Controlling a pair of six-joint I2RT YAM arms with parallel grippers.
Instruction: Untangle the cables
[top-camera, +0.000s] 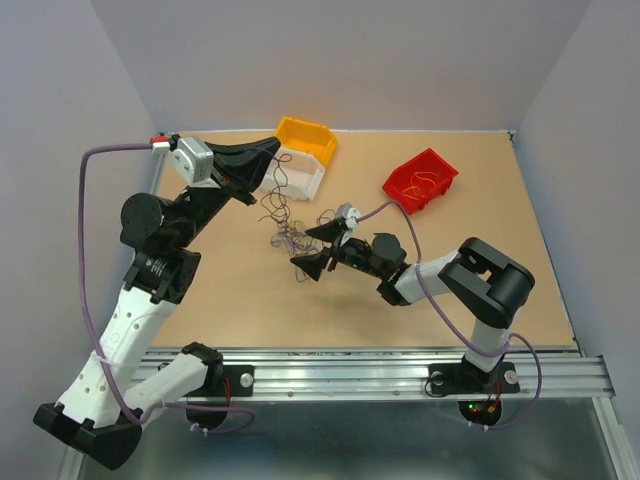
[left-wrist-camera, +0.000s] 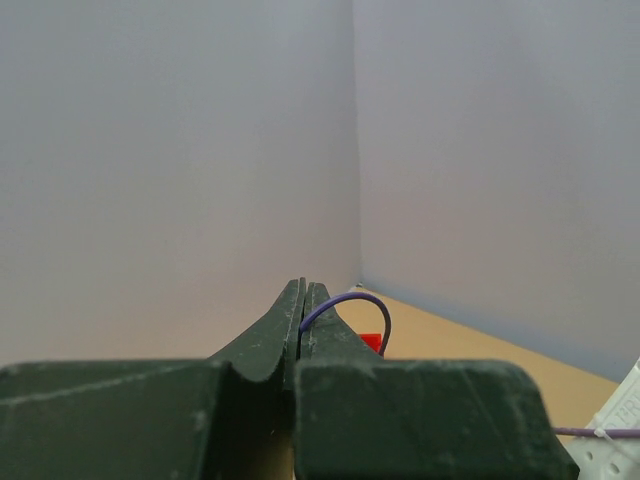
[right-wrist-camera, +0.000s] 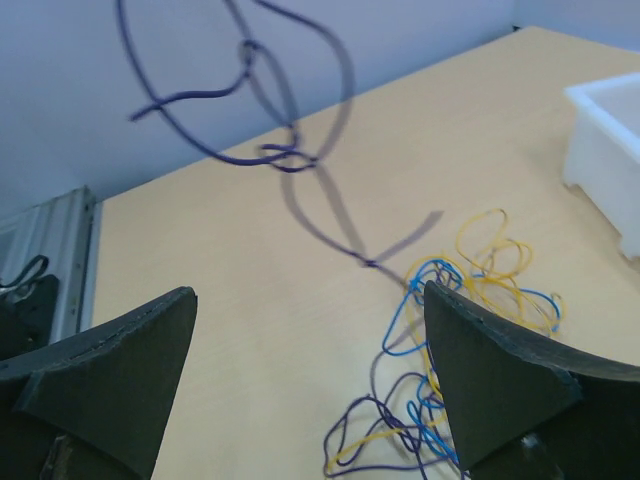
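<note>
The cables (top-camera: 283, 225) are thin purple, yellow and blue wires, knotted in a small clump on the tan table. My left gripper (top-camera: 268, 150) is raised at the back left and shut on a purple strand (left-wrist-camera: 352, 298), which loops out beside its tips (left-wrist-camera: 303, 288). That strand (right-wrist-camera: 230, 100) hangs in the air with knots in it, trailing down to the clump (right-wrist-camera: 470, 330). My right gripper (top-camera: 316, 248) is open just right of the clump, low over the table. Nothing lies between its fingers (right-wrist-camera: 310, 290); the clump sits beside the right finger (right-wrist-camera: 490, 370).
An orange-yellow bin (top-camera: 307, 135) and a white bin (top-camera: 302, 175) stand at the back, close behind the hanging strand. A red bin (top-camera: 420, 180) holding a loose wire sits at the back right. The white bin (right-wrist-camera: 610, 140) is near my right gripper's far side.
</note>
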